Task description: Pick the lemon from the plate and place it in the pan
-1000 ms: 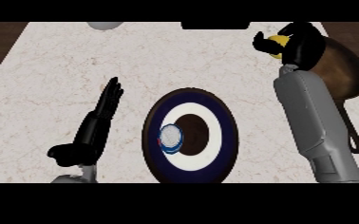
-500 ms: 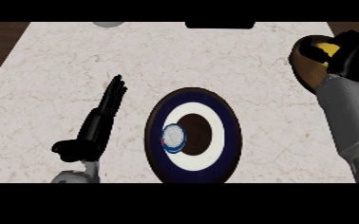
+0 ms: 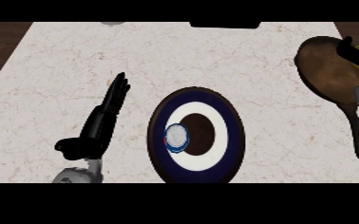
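Observation:
The round plate (image 3: pixel 200 173) lies at the centre front, with a dark blue rim, a white ring and a brown middle. No lemon shows on it; a sliver of the lemon shows at the right edge, by my right hand. The brown pan (image 3: pixel 326 71) sits at the far right, its handle (image 3: pixel 349 118) running toward me. Only a black sliver of my right hand (image 3: pixel 348 50) shows at the right edge, over the pan's far side. My left hand (image 3: pixel 104 121) rests open on the counter left of the plate, fingers straight and pointing away.
A small bluish-white round piece (image 3: pixel 176 135) lies on the plate's left white ring. A grey object (image 3: pixel 112 23) and a black object (image 3: pixel 224 24) sit at the counter's far edge. Dark wood shows beyond the counter's back corners.
My right hand, shut on the yellow lemon, moved right over the pan and has almost left the view; only a sliver of the lemon still shows. The left hand stayed put.

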Robot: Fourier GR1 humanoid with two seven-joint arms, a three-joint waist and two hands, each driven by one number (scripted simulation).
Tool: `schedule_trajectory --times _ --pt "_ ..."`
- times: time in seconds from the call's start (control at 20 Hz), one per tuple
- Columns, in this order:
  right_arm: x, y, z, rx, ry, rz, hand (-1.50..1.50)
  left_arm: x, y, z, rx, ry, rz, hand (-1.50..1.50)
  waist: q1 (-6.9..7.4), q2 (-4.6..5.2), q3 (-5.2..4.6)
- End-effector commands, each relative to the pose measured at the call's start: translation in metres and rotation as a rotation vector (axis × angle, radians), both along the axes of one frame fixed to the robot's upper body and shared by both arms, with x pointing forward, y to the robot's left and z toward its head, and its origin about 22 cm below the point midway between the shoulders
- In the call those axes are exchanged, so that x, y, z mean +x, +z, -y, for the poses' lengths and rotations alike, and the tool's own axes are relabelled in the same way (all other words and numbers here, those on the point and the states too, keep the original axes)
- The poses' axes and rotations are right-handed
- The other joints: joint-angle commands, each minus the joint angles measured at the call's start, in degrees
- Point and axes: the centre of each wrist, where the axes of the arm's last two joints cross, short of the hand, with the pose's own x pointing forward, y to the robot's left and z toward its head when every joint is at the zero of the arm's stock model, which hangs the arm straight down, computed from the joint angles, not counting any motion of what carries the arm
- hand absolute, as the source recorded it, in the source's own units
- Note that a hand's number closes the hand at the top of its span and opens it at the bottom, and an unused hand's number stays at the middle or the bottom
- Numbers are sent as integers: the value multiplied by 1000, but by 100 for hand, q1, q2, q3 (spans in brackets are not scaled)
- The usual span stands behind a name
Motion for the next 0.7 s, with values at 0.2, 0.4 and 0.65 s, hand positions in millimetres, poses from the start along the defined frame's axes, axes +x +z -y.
schedule_trajectory --times 0.2,0.4,0.65 --pt "-27 -25 37 289 35 -383 -150 -1 5 8 -9 -37 19 0 193 77 9" --pt "-16 -10 33 440 200 -320 -150 9 4 10 4 -27 21 0 147 111 33" --pt "-20 -18 32 399 218 -217 -150 1 5 17 0 -28 20 0 213 95 31"
